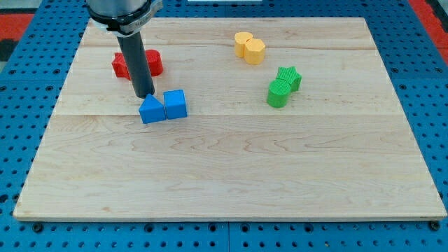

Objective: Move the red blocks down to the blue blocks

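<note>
Red blocks (126, 65) partly hidden behind the rod, shapes unclear, near the counter's (231, 175) upper left. My tip (145, 94) sits between them and the blue blocks (164, 107), just above the blue pair. No gripper here, nothing held. Risk: pushing down from here shoves blue away, not red. Yellow blocks (250, 47), green blocks (283, 86) well apart on the right.
</note>
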You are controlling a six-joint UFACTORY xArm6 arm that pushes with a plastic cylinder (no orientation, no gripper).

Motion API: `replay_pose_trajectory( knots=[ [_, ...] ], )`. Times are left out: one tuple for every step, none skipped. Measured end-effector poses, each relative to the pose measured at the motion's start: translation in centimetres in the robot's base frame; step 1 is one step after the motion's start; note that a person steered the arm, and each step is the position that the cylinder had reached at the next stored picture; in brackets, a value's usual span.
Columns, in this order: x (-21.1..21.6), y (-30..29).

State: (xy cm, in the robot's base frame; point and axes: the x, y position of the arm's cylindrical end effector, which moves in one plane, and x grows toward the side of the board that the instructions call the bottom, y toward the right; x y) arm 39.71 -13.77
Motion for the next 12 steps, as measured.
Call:
replay_pose_trajectory(
  knots=[
    [-1.1, -1.1],
    [-5.4, -5.1],
    [-8.3, -6.4],
    [-11.9, -6.6],
    [-13.4, -3.2],
    [-11.4, 5.6],
    [-4.7, 5.8],
    [-5.8, 2.2],
    [-9.8, 1.3],
    [-8.4, 3.0],
    [-2.2, 11.2],
    [4.9, 13.4]
  ],
)
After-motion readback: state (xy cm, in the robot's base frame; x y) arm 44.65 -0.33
